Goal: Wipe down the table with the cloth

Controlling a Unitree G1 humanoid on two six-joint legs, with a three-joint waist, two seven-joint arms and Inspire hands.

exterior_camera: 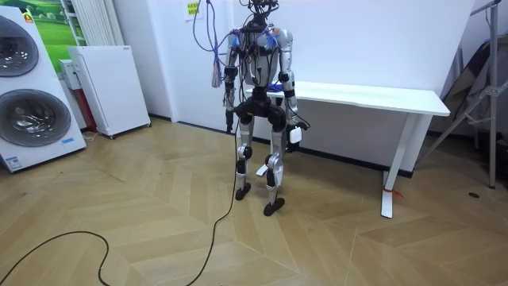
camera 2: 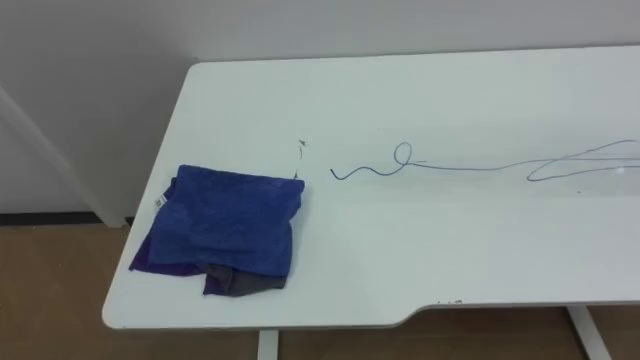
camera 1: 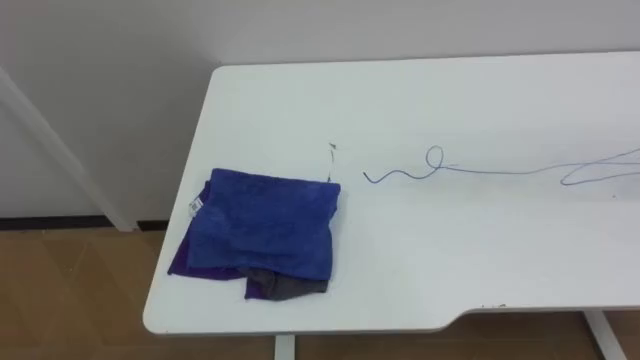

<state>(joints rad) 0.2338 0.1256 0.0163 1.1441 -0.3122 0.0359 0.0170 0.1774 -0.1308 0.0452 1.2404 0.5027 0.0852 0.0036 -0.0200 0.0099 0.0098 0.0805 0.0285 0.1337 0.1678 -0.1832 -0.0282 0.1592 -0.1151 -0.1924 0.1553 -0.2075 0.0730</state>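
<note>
Overhead, the eye views show a white tabletop (camera 1: 450, 260) with a folded blue cloth (camera 1: 262, 222) near its left front corner. The blue cloth lies on a purple cloth (camera 1: 184, 262) and a grey cloth (camera 1: 288, 286), whose edges stick out at the left and front. A thin blue pen line (camera 1: 480, 171) squiggles from just right of the cloths toward the tabletop's right edge.

In the room view the robot stands upright at the end of the tabletop on the room view's left, its back to the camera and both arms hanging. The left robot hand (exterior_camera: 230, 121) hangs beside the hip and the right robot hand (exterior_camera: 292, 132) beside the thigh. The blue cloth lies ahead of and above both hands, well apart from them. The left hand holds nothing. Whether the fingers of either hand are straight or curled, or whether the right hand holds anything, cannot be told.
</note>
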